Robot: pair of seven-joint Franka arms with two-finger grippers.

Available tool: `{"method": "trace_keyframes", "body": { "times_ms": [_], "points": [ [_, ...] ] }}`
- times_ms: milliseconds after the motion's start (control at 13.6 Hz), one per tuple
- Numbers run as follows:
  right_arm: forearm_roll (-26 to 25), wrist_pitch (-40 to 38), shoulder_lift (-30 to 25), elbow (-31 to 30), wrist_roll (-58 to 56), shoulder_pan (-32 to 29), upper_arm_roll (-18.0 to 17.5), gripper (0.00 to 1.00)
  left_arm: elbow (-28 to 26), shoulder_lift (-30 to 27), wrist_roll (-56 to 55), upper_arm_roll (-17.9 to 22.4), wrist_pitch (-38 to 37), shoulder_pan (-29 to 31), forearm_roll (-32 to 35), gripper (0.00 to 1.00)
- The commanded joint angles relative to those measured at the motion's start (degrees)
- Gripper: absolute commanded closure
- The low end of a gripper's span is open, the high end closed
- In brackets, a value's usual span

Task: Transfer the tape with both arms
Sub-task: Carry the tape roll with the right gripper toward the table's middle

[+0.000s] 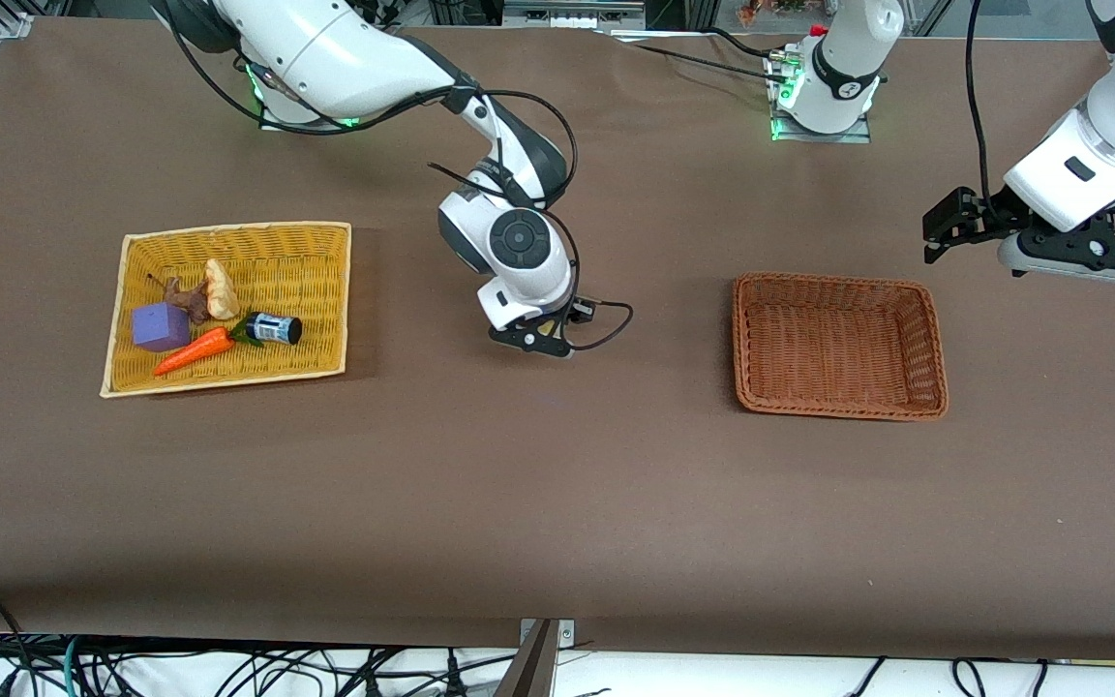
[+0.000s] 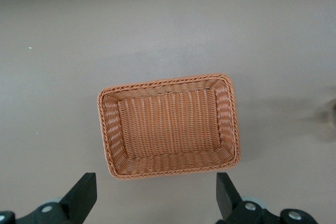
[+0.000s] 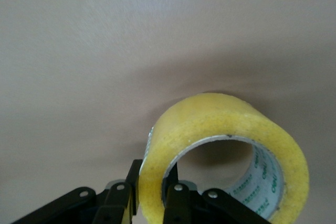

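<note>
The tape (image 3: 226, 129), a yellowish roll with a grey-white core, is held upright over bare brown table. My right gripper (image 3: 152, 195) is shut on it, one finger outside the roll's wall and one inside the core. In the front view the right gripper (image 1: 533, 341) hangs low over the table between the two baskets, and the hand hides the tape there. My left gripper (image 1: 943, 230) hovers open and holds nothing, off the brown basket's (image 1: 833, 281) corner toward the left arm's end. The left wrist view looks down between the open left gripper (image 2: 156, 198) fingers onto that brown basket (image 2: 168, 82).
A yellow wicker basket (image 1: 228, 232) at the right arm's end holds a purple cube (image 1: 161, 326), a carrot (image 1: 195, 351), a small dark bottle with a blue label (image 1: 274, 328) and a beige and brown piece (image 1: 214, 290). Nothing lies in the brown basket.
</note>
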State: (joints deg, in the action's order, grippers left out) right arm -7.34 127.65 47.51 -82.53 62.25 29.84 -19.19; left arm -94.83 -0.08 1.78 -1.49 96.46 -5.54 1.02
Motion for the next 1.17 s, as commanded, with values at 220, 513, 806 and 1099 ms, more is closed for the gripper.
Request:
{"method": "trace_keyframes", "body": {
  "times_ms": [220,513,806,1099],
  "points": [
    [-1.45,2.07,3.56,2.2,0.86,1.53,0.38,0.1,0.78,-0.09,1.38,0.08,-0.92,-0.09,-0.67,0.0],
    [-7.6,-6.31,0.23,7.35,-0.81,1.53,0.03,0.0,0.87,-0.01,1.2,0.0,-0.92,-0.26,-0.41,0.0],
    [-7.16,-26.29,-1.62,23.27,-19.83,-2.57,0.03,0.0,0.87,0.17,1.12,-1.15,-1.36,-0.17,-0.76,0.0],
    [-4.26,-31.92,-7.85,23.12,-36.81,-16.1,0.2,0.0,0.87,4.03,1.56,-3.42,-6.63,-0.79,-1.46,0.0]
  ]
}}
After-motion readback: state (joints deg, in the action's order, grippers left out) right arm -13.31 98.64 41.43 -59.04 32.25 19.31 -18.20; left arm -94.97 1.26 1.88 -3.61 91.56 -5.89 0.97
